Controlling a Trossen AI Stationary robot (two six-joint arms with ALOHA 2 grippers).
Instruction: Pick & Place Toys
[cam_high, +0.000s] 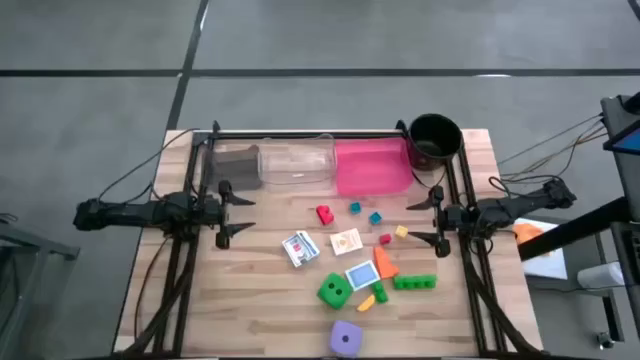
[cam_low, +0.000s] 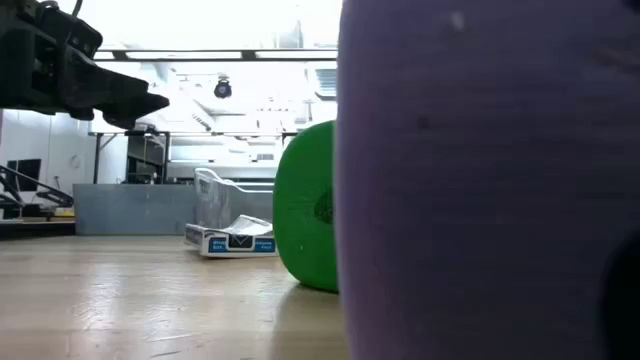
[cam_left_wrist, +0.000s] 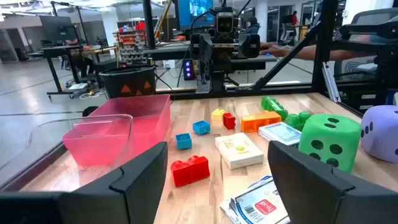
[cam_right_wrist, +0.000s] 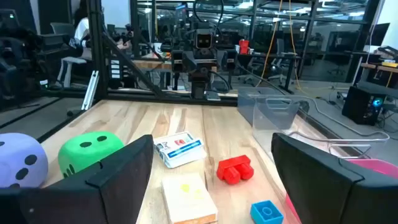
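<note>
1. Your left gripper (cam_high: 240, 213) hangs at the table's left side with its fingers spread wide and nothing between them.
2. Your right gripper (cam_high: 425, 220) hangs at the right side, facing the left one, its fingers likewise wide apart and holding nothing.
3. Between the two, the toys lie scattered on the wooden table (cam_high: 250, 300). A red brick (cam_high: 324, 214) sits nearest the trays, with two teal bricks (cam_high: 355, 208) just beside it toward the right arm.
4. Three white printed cards lie mid-table: one (cam_high: 300, 248) nearest the left gripper, a second card (cam_high: 346, 241) next to it, and a blue-edged card (cam_high: 361, 274) closer to the front edge.
5. A green dice cube (cam_high: 334, 291) stands near the front, and a purple dice cube (cam_high: 346, 337) sits at the very front edge, filling much of the low view.
6. A long green brick (cam_high: 414, 283), an orange brick (cam_high: 385, 264), a yellow brick (cam_high: 401, 232) and a small red brick (cam_high: 385, 239) cluster near your right gripper.
7. Along the far edge stand a grey tray (cam_high: 235, 165), a clear tray (cam_high: 296, 163) and a pink tray (cam_high: 373, 166), side by side, with a round black pot (cam_high: 434, 139) at the far right corner.
</note>
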